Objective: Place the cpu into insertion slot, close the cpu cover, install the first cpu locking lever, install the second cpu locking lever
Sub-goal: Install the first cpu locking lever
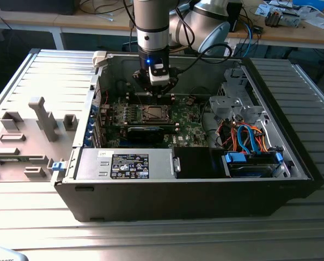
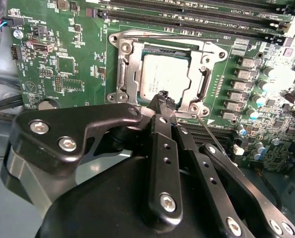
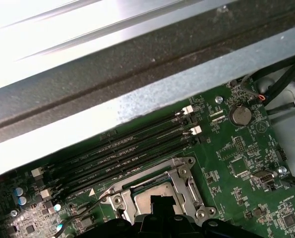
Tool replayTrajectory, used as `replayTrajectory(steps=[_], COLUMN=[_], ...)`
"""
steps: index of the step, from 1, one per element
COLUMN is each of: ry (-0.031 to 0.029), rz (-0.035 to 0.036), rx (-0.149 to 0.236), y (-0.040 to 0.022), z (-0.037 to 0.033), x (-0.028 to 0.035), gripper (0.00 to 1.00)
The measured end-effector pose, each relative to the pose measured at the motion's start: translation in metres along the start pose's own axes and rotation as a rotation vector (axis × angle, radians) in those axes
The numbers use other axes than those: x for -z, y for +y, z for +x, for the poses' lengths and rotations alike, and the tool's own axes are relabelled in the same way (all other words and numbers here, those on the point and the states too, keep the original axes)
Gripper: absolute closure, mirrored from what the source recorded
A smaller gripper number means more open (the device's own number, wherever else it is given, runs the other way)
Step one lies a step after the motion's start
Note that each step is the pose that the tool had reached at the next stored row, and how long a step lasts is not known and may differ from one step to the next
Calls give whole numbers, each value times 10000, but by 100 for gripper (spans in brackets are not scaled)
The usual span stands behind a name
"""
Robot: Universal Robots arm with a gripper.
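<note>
Second wrist view: gripper (image 2: 163, 99) with fingers pressed together, tips down at the socket edge, touching a thin wire lever (image 2: 211, 133) by the cover's corner. Nothing else held. Cpu (image 2: 165, 76) lies seated in the insertion slot (image 2: 121, 74), with the cpu cover (image 2: 206, 54) folded down around it. Memory slots (image 2: 197, 15) at twelve o'clock of the socket. Exterior view: arm (image 1: 152, 32) stands over the green motherboard (image 1: 189, 128) inside the open computer case (image 1: 292, 157).

Light falls from above. In the first wrist view the case wall (image 3: 88, 29) burns white at upper left. In the second wrist view, glare bleaches the capacitors (image 2: 281, 74) at right; the near end effector (image 2: 163, 99) is dark and soft.
</note>
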State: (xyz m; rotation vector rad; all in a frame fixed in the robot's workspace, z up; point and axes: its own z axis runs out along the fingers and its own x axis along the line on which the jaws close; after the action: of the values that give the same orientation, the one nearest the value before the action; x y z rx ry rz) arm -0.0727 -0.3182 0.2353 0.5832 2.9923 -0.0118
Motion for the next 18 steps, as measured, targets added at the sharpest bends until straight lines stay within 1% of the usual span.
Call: replayTrajectory(steps=[11,18], ry=[2,5], rz=[-23,-53], rx=[250,583], y=[0,0], z=[0,0], x=[0,0], gripper=[89,89])
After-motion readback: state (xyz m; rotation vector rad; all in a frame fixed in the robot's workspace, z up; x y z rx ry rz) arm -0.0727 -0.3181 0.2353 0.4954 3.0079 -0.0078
